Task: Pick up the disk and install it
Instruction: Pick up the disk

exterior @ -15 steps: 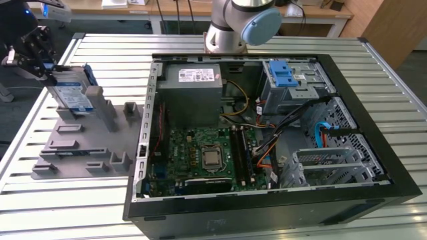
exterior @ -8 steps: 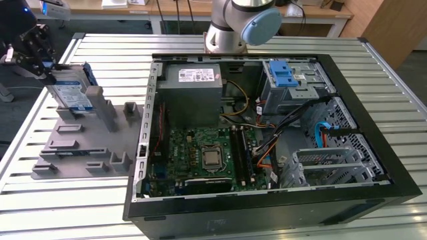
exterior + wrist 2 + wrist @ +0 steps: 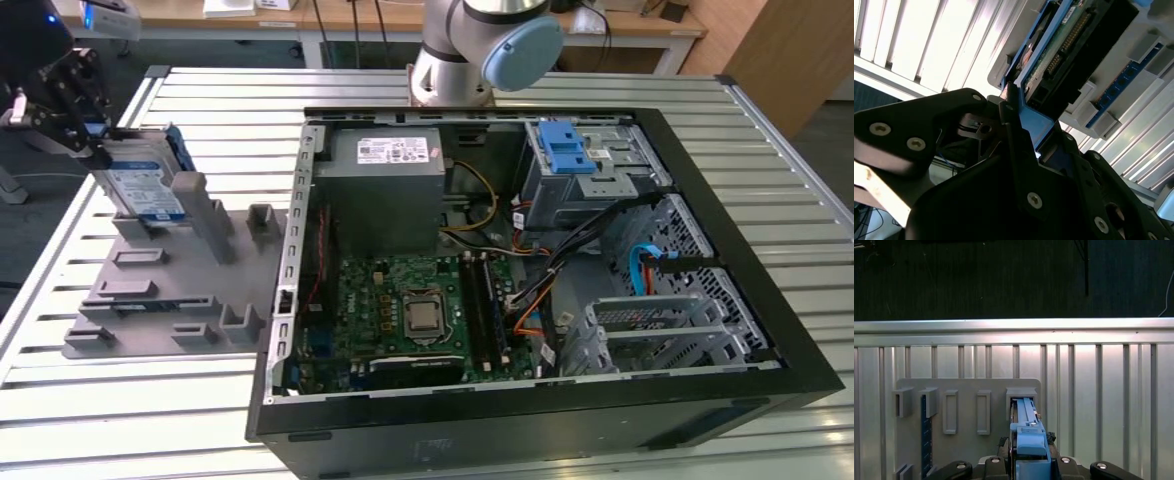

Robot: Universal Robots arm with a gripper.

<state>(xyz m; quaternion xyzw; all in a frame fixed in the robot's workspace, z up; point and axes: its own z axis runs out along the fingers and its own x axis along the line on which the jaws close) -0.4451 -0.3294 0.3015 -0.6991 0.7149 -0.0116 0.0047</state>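
Observation:
The disk (image 3: 142,186) stands on edge in a slot at the back of the grey fixture plate (image 3: 147,295), at the exterior view's left, with its white-and-blue label facing the camera. My gripper (image 3: 94,148) comes in from above and to the left and is shut on the disk's upper end. The second wrist view has a black finger (image 3: 1013,125) pressed against the blue carrier frame, with the disk (image 3: 1064,45) and its green circuit side beyond. In the first wrist view the disk (image 3: 1026,422) is edge-on, its far end in the fixture's holder (image 3: 1021,395), and my gripper (image 3: 1029,462) clamps the blue frame.
An open black computer case (image 3: 747,400) lies to the right of the fixture. Inside are a grey power-supply box (image 3: 387,165), a motherboard (image 3: 414,310), cables and a drive cage with a blue ridged latch (image 3: 567,150). The arm's base (image 3: 474,50) stands behind the case on the slatted metal table (image 3: 134,400).

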